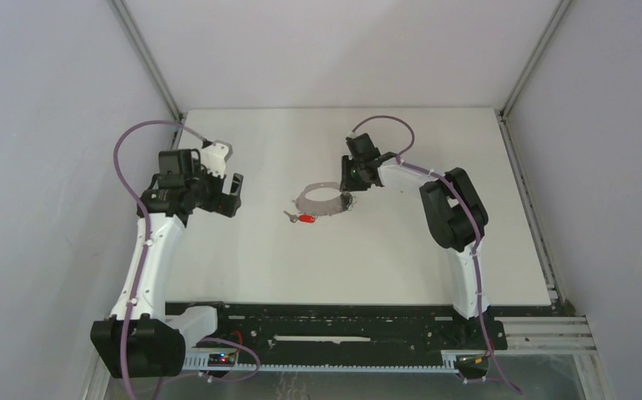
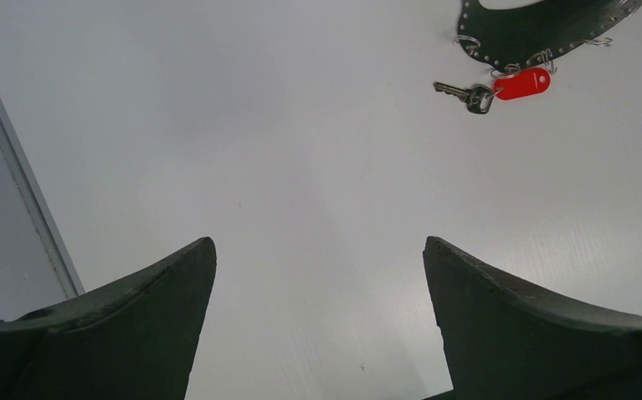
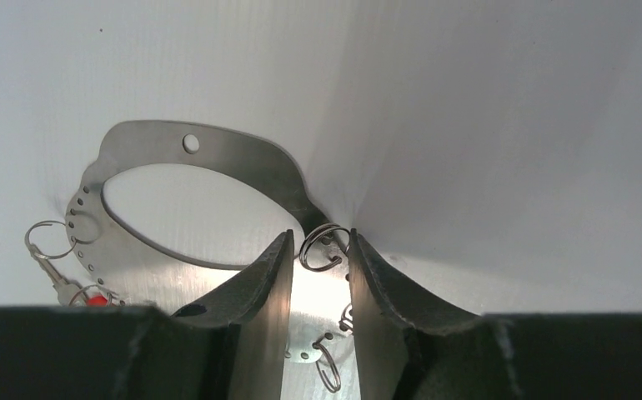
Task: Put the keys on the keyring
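Keyring (image 3: 218, 157), a flat grey metal oval band pierced with small holes, lies flat near the middle of the white table (image 1: 243, 267). Small silver key with red plastic tag (image 2: 522, 83) rests against the band's near-left rim. Right gripper (image 3: 320, 239) is down at the band's right end, fingers narrowed on either side of a small wire split ring (image 3: 324, 248); whether they pinch it, I cannot tell. Left gripper (image 2: 319, 243) hangs toward the table's left edge, jaws spread wide and empty, well apart from the band.

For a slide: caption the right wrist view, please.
Right gripper straddles a small split ring on the flat, perforated metal keyring; red-headed key peeks in lower left.
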Tool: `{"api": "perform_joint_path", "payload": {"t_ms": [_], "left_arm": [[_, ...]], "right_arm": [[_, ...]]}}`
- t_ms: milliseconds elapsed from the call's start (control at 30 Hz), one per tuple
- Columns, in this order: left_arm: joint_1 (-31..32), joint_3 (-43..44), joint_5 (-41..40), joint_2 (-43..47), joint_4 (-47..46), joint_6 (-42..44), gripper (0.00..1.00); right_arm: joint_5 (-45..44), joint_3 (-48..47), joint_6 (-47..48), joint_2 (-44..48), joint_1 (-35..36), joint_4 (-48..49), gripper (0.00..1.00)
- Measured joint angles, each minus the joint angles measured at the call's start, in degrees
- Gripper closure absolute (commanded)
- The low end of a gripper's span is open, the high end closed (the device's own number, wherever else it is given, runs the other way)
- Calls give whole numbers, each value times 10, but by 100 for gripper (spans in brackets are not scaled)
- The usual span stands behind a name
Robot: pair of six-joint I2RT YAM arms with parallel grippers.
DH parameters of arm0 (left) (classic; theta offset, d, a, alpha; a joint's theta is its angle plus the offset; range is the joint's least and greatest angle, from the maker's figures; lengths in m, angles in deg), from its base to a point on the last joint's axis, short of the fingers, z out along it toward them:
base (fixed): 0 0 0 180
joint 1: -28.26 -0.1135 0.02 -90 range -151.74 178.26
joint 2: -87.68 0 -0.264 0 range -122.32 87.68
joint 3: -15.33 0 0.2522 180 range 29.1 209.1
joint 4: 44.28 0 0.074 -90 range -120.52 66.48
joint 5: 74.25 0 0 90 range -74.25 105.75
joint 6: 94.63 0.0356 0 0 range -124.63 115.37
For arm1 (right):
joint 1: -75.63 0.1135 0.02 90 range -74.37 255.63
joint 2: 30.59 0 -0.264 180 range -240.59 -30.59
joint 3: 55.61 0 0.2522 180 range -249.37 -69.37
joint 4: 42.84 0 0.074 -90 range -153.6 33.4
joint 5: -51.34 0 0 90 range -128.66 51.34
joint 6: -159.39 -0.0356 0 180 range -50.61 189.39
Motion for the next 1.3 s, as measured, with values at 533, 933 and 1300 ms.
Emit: {"api": "perform_joint_path", "payload": {"t_ms": [533,933,1300], "left_arm": [[0,0,-4,0,0,0,4],[0,0,2,0,0,-1,0],[83,21,84,-24,-2,17,0]], "right_arm": [[-32,-7,2,-3,1,6,100],[-68,40,33,44,30,12,100],[89,84,91,209,41,83,100]]}}
